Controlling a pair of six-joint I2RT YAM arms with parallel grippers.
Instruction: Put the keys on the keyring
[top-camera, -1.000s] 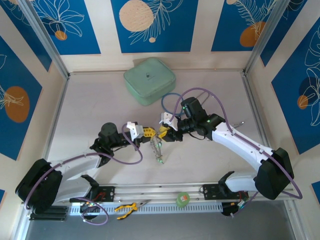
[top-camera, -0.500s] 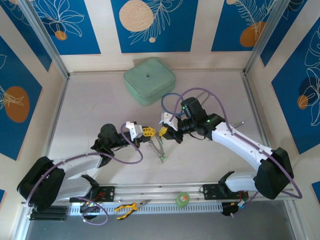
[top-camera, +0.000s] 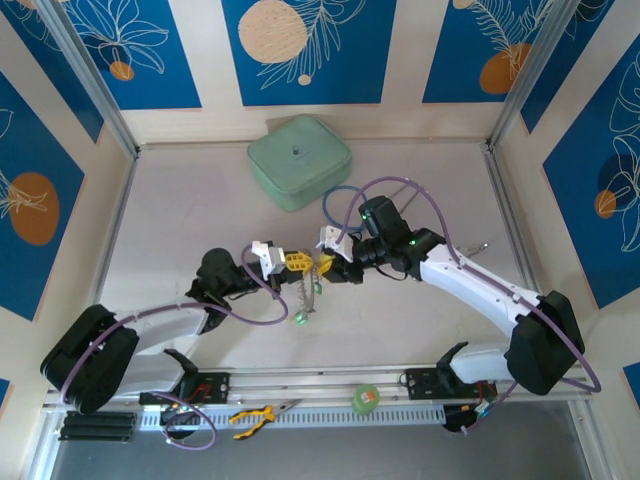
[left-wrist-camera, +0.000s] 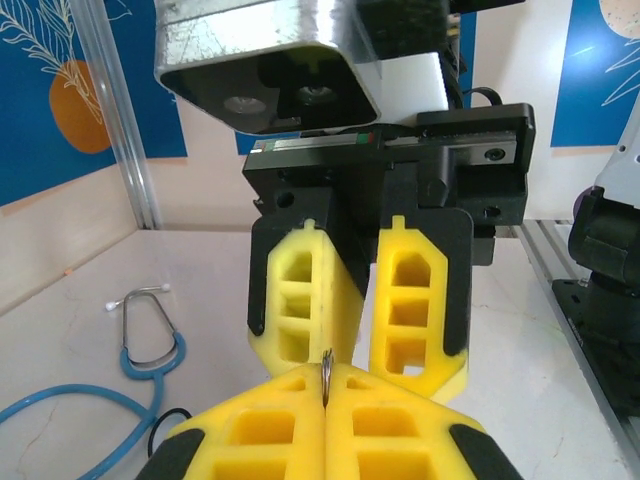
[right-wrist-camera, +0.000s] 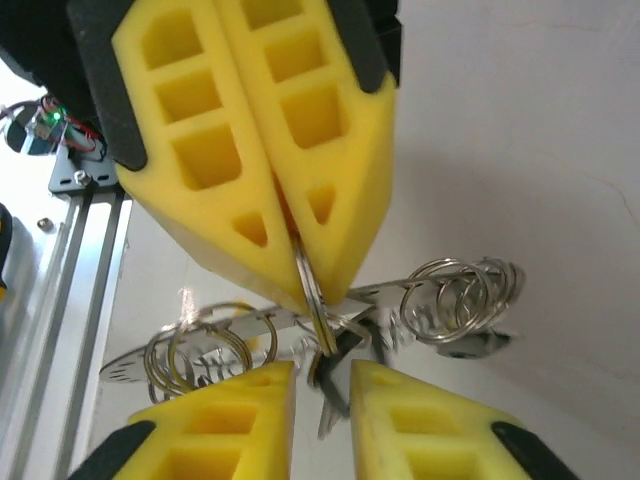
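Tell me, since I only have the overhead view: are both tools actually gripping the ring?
Observer: From the left wrist camera, the left tool is shut, pinching the ring by its thin wire at the tips.
Operator: And the other one?
Observer: The right tool, on its own camera, has its fingers apart, with the wire passing through the gap.
Operator: Anything threaded on?
Observer: Coils of small rings sit on either side of the wire; I cannot tell whether they are threaded.
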